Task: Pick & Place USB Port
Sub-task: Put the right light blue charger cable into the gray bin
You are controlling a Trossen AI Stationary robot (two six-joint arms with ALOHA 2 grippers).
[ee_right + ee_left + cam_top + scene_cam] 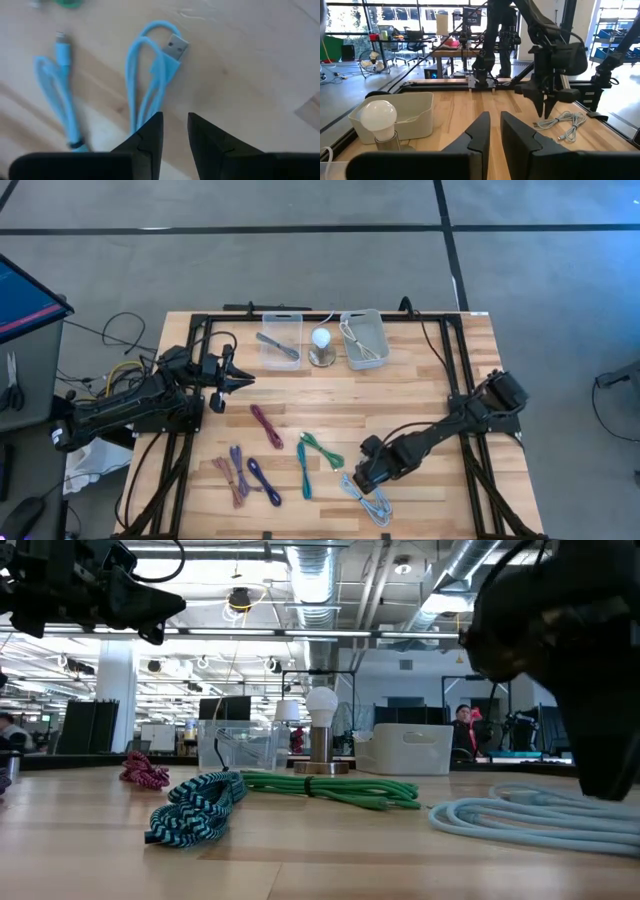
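Right gripper [175, 131], fingers narrowly parted and empty, just above the light-blue USB cable [145, 85] on the surface; limp and light, best pinched at its rigid plug [176, 46] ahead of the fingertips.

Bulb [320, 338] between two bins; cables [300, 465] on table [420, 395] front.

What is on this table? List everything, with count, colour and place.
table: one, light wood
clear bin: one, back centre-left, grey item inside
light bulb: one, white, between the bins
grey bin: one, back centre, pale cable inside
magenta cable: one, centre-left
green cable: one, centre
teal cable: one, beside the green
purple and pink cables: cluster, front left, count unclear
light blue cable: one, front right
left gripper: dark, open, left side, empty
right gripper: dark, open, over the light blue cable
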